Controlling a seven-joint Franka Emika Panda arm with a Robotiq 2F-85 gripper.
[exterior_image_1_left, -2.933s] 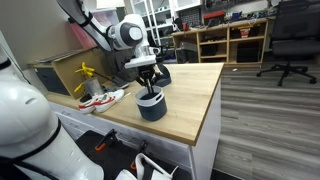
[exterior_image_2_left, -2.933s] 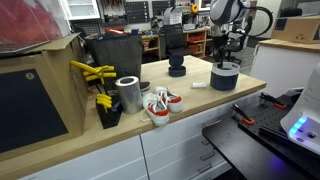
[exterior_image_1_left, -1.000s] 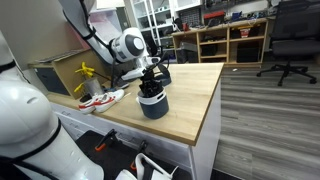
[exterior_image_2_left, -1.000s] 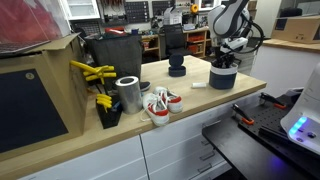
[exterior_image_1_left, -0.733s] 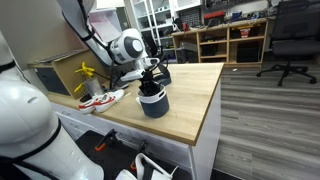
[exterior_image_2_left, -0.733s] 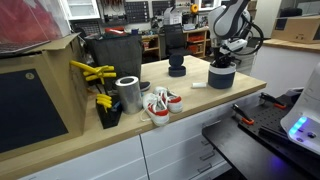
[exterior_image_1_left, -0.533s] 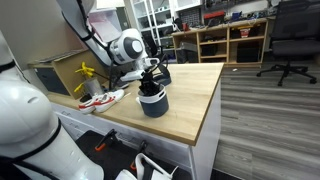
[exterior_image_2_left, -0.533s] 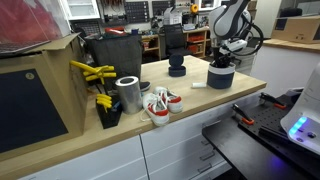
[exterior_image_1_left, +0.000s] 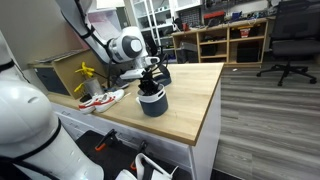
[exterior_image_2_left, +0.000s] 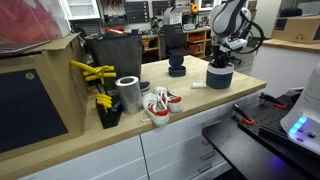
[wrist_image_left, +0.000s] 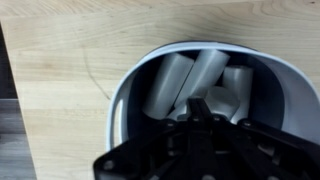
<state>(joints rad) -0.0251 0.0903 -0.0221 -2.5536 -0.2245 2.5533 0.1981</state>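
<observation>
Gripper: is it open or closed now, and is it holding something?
Gripper: closed, down inside the round dark grey cup among white cylinders; whether it grips one cannot be told.

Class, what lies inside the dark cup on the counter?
White tubes lean inside the cup; the shut tool reaches in, hiding the cup's floor and whether it holds one.

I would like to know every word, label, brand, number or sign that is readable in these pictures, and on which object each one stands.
No text is readable in any view.
The dark cup, the end effector inside it and the white cylinders: no markings visible.
The silver can and the small shoes: no legible label.
The background shelves: any labels are too small and blurred.
</observation>
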